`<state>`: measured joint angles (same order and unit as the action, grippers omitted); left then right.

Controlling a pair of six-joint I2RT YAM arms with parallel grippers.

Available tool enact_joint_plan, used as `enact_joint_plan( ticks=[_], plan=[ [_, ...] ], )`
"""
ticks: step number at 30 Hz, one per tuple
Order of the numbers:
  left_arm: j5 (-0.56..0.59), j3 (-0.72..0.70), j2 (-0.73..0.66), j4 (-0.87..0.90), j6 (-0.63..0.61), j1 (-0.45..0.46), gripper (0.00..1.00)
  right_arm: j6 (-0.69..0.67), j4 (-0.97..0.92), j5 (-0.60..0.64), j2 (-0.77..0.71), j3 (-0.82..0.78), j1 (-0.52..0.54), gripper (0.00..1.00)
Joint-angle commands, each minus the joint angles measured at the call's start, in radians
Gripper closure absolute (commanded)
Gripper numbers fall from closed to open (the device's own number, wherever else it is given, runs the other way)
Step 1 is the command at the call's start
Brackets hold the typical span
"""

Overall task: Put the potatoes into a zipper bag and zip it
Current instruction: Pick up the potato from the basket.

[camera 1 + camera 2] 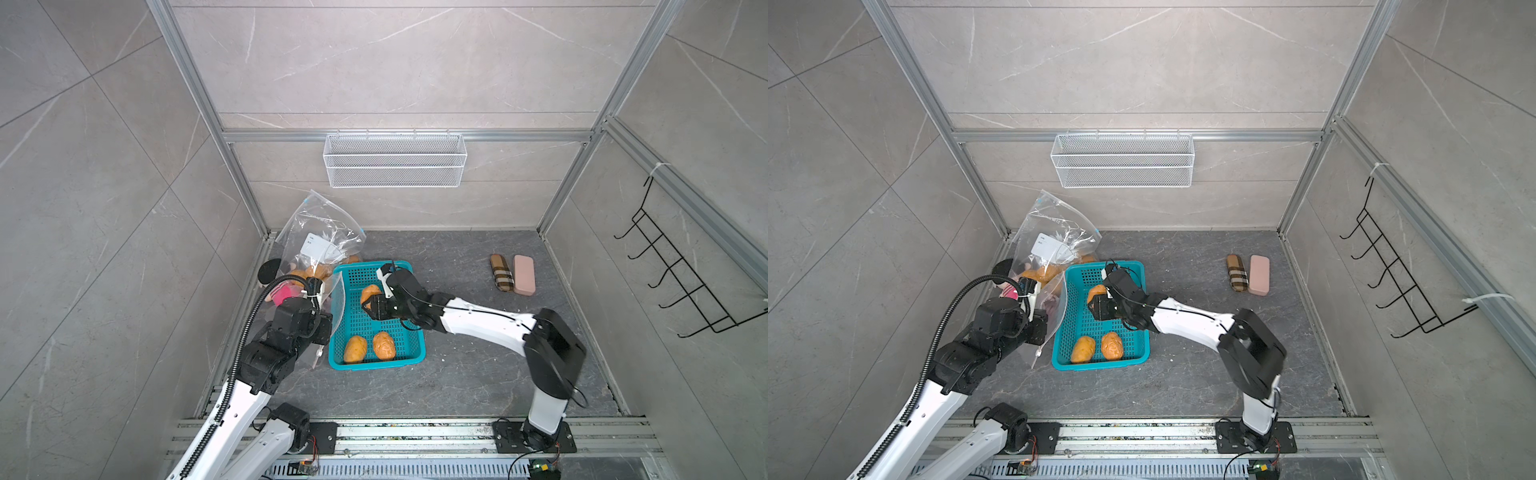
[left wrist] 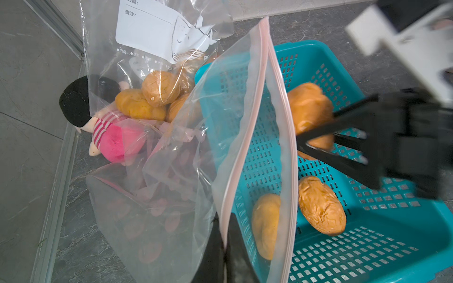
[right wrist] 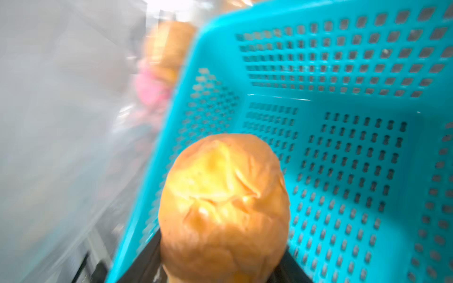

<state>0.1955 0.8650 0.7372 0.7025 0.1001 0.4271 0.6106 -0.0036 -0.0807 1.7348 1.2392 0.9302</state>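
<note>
Surface: dark grey, marble-veined slab.
Left of centre: one teal perforated plastic basket.
Far left corner: one clear plastic zipper bag, leaning up beside the basket; one pink plush doll with black hair against it.
Toward the far right corner: plaid oblong case and pink oblong case, side by side.

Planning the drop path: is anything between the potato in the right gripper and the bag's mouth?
Yes. The teal basket's side wall stands between the potato in the right gripper and the zipper bag, so it probably has to clear that rim. The left gripper pinches the bag's rim; the mouth gapes open.
</note>
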Motion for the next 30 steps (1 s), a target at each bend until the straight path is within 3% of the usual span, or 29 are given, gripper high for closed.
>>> enact_joint_plan(
  ticks=[1, 9, 18, 30],
  plan=[
    [-0.028, 0.003, 0.01, -0.016, -0.014, -0.007, 1.0, -0.076, 0.171, 0.022, -0.124, -0.094, 0.051, 0.53],
    [-0.05, 0.002, 0.004, -0.014, -0.018, -0.01, 1.0, -0.111, 0.249, -0.023, -0.15, -0.073, 0.159, 0.53],
    [-0.065, 0.005, 0.009, -0.016, -0.019, -0.011, 1.0, -0.121, 0.192, -0.033, -0.009, 0.073, 0.163, 0.53],
    [-0.073, 0.005, -0.005, -0.023, -0.015, -0.011, 1.0, -0.107, 0.117, 0.048, 0.079, 0.103, 0.162, 0.52]
  ],
)
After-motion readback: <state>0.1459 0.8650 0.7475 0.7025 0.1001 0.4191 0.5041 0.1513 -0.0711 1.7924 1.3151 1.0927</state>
